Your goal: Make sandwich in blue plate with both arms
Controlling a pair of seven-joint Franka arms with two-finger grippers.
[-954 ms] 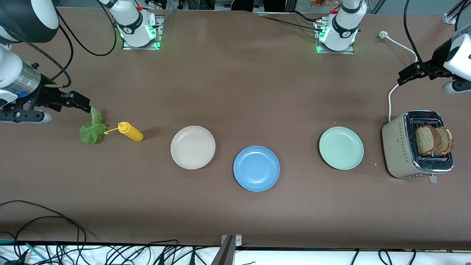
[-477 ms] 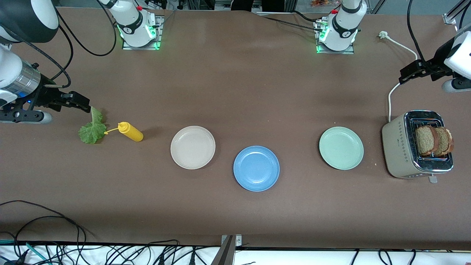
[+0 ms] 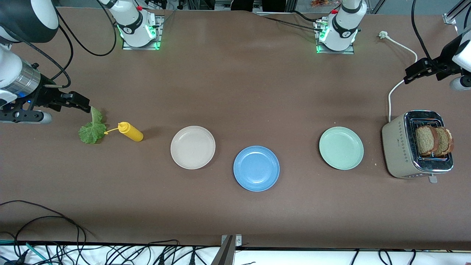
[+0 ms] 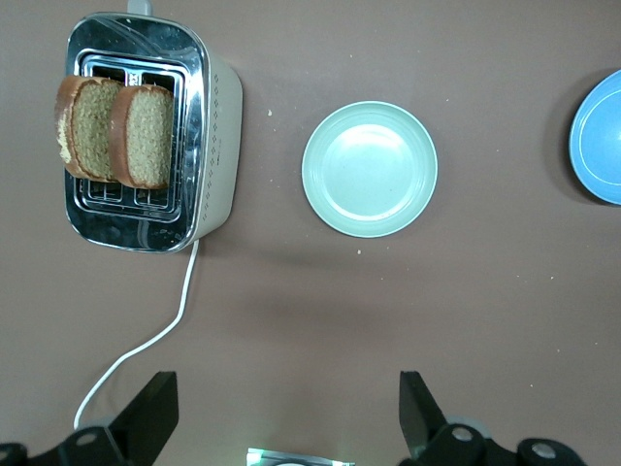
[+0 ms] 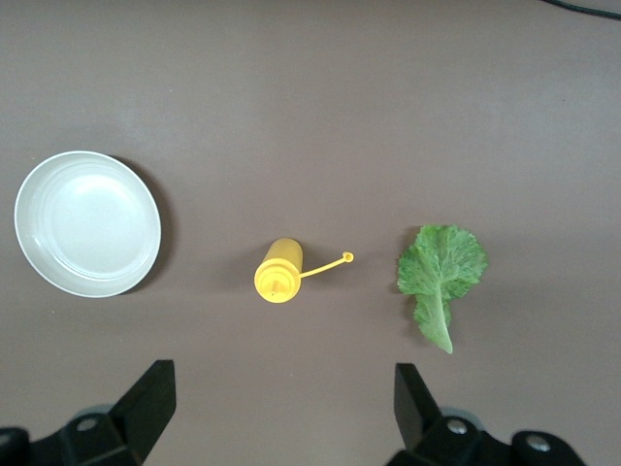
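The blue plate [image 3: 256, 168] lies empty mid-table, and its edge shows in the left wrist view [image 4: 602, 136]. Two brown bread slices [image 3: 433, 140] [image 4: 112, 131] stand upright in the toaster's slots at the left arm's end. A green lettuce leaf [image 3: 92, 129] [image 5: 441, 272] lies flat at the right arm's end. My right gripper [image 3: 81, 103] [image 5: 281, 388] hangs open and empty over the bare table by the leaf's stem. My left gripper [image 3: 414, 71] [image 4: 286, 393] hangs open and empty over the table near the toaster's white cord.
A cream-white plate [image 3: 192, 147] and a mint-green plate [image 3: 341, 148] flank the blue plate. A yellow squeeze bottle [image 3: 130, 132] lies beside the lettuce. The silver toaster [image 3: 403, 151] has a white cord [image 3: 401, 46] trailing toward the arm bases. Black cables lie along the front edge.
My left gripper has drifted slightly toward the left arm's end of the table, away from the toaster. The right gripper and all objects have stayed put.
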